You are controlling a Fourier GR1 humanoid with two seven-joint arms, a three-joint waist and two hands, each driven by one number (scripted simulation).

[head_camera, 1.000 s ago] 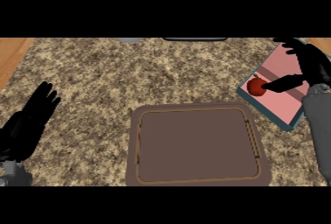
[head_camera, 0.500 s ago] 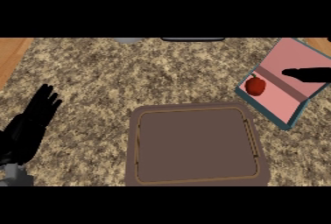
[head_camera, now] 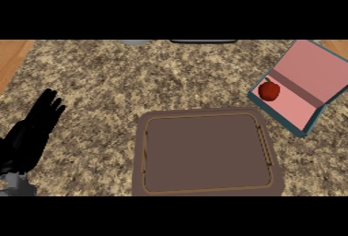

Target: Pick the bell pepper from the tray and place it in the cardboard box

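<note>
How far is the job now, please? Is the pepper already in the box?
Already there: the small red bell pepper lies in the pink, teal-rimmed cardboard box; the brown tray holds nothing. No robot hand grips the pepper; the open left robot hand rests apart. Left: nothing.

A speckled granite counter (head_camera: 176, 87) in tan, brown and black fills nearly the whole view, its mottled surface evenly lit, without strong shadows. At ten o'clock a strip of warm orange-brown wood (head_camera: 12, 57) borders the stone, its edge running on a slant. A smaller patch of the same wood (head_camera: 334, 45) shows at two o'clock. At twelve o'clock, along the counter's far edge, sit a dark, flat shape (head_camera: 202, 41) and, just left of it, a small grey rounded one (head_camera: 136, 42); both are cut off.
</note>
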